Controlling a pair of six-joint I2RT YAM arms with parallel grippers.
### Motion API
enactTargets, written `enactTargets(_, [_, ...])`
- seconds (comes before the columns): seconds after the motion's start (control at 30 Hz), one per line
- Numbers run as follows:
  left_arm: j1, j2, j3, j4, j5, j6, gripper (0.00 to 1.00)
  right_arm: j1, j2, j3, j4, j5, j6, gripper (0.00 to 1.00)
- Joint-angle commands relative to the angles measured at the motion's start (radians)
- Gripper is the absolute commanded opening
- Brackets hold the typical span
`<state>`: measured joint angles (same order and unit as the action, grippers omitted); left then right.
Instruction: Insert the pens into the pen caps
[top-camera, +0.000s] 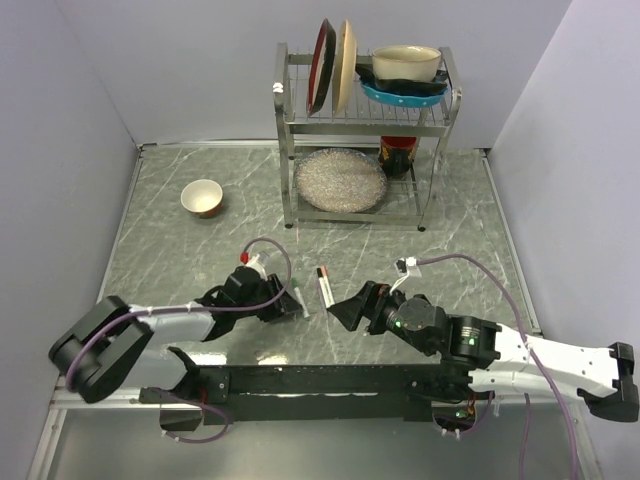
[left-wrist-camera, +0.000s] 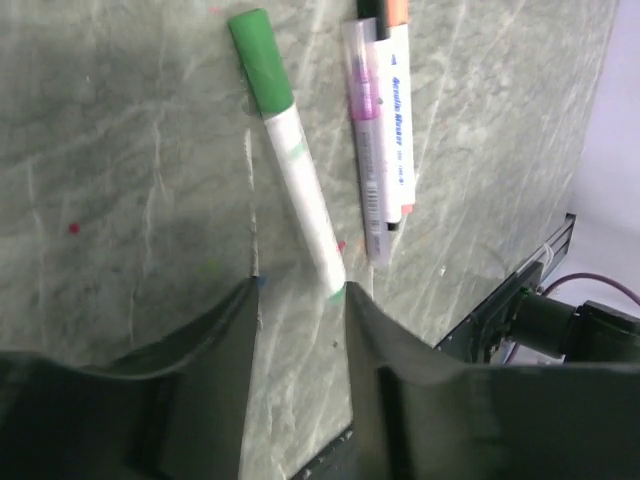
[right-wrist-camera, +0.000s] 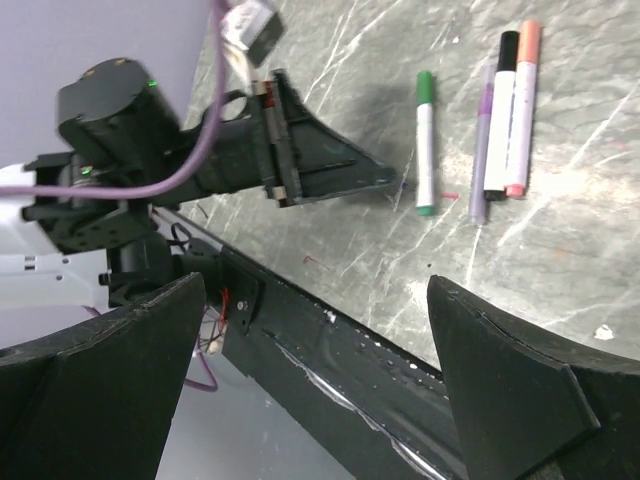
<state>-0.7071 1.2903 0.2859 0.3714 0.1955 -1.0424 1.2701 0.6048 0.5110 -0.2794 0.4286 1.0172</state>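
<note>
A white pen with a green cap on its far end lies flat on the marble table; it also shows in the right wrist view and the top view. Just right of it lie a purple pen and white pens with black and orange ends, side by side, touching. No loose cap shows. My left gripper is open and empty, low over the table, its right fingertip at the green pen's near end. My right gripper is open wide and empty, to the right of the pens.
A metal dish rack with plates and bowls stands at the back. A small bowl sits at the back left. The black mounting rail runs along the near edge, under both arms.
</note>
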Motion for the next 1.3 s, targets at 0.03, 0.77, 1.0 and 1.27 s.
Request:
enactTargets(0.03, [-0.005, -0.211, 0.074, -0.155, -0.053, 0.028, 0.60, 0.005, -0.048, 0.041, -0.041, 0.073, 0.015, 1.00])
enactTargets(0.77, [-0.005, -0.922, 0.179, -0.425, 0.070, 0.355, 0.99, 0.003, -0.178, 0.130, -0.222, 0.288, -0.043, 1.00])
enactTargets(1.0, [-0.005, -0.993, 0.185, -0.463, -0.005, 0.366, 0.99, 0.003, -0.177, 0.150, -0.211, 0.298, -0.062, 1.00])
enactTargets(1.27, [-0.005, -1.013, 0.180, -0.468, -0.008, 0.364, 0.99, 0.005, -0.163, 0.161, -0.201, 0.299, -0.066, 1.00])
